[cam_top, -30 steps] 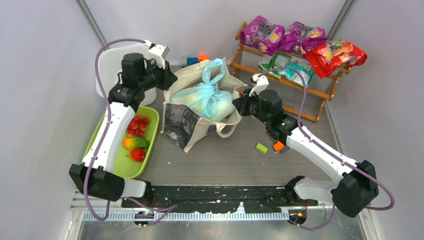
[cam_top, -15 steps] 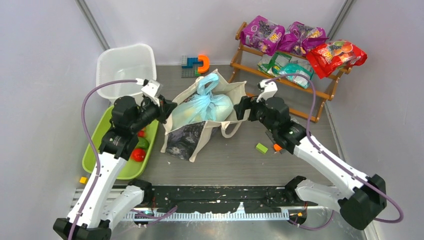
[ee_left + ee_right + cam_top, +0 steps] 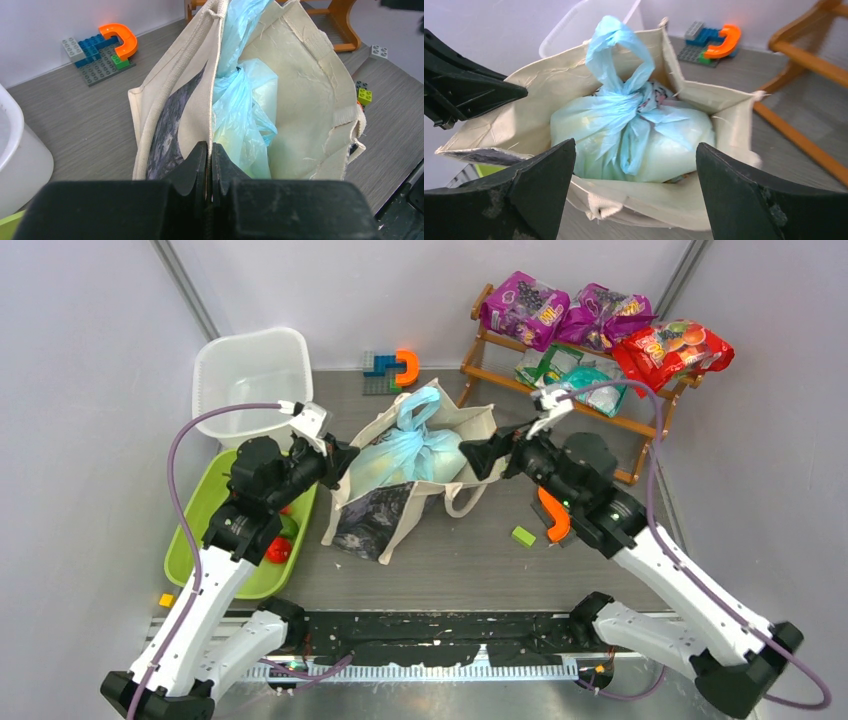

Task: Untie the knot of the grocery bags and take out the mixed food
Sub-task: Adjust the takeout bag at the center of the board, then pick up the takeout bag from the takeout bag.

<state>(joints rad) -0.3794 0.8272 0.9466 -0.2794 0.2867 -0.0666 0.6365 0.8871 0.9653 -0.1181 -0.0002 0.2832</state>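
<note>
1 second ago the left arm (image 3: 215,560) reached up over the white tub (image 3: 228,375) in the upper left of the frame. Now it is lower in the frame, so most of the tub and the toy blocks (image 3: 390,364) show. The left gripper (image 3: 335,455) has come lower, and the canvas tote (image 3: 375,510) sits a little lower with it. This arm now covers most fruits (image 3: 277,550) in the green tray (image 3: 195,535). The right gripper (image 3: 487,452), before closed at the tote's right rim, now has its jaws wide apart. The right arm (image 3: 660,560) has risen.
</note>
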